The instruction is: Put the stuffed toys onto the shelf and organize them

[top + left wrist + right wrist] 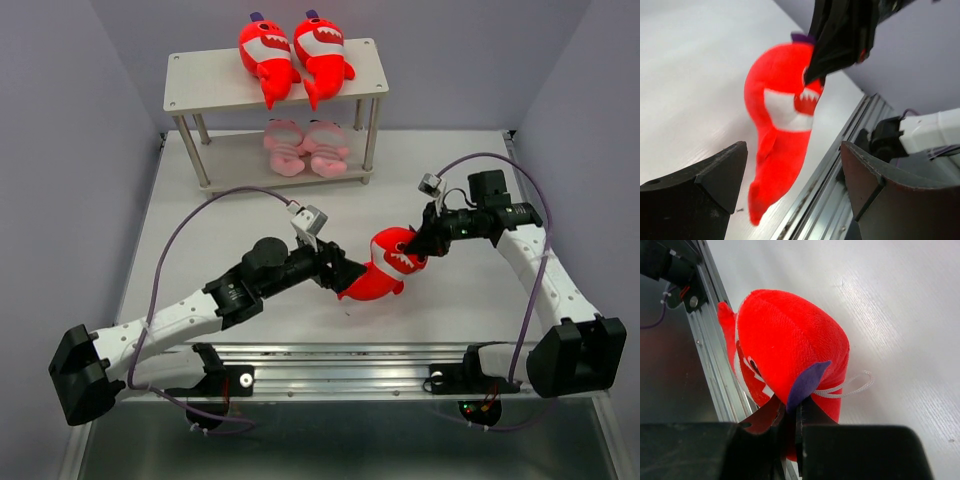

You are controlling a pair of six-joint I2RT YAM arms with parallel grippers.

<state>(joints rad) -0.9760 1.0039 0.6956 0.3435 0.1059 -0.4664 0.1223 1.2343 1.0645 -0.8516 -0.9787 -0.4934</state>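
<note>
My right gripper [422,242] is clamped on the red plush shark [388,268], a bright soft toy with a white toothy mouth. I pinch it at the top of its head, right beside the small purple fin [807,382], and a thin white loop [855,385] sticks out next to that fin. The shark hangs tail-down over the white table [220,220], close to the aluminium rail [340,355] at the near edge; I cannot tell whether its tail touches the table. My left gripper [345,275] sits just beside the shark's tail, its black fingers [715,180] spread wide apart and holding nothing. At the far side stands the pale two-tier shelf [200,85]. Two more red plush sharks [268,55] [322,50] lie side by side on the right part of its top board, and two pink striped plush animals [285,147] [326,145] sit on the lower board beneath them.
</note>
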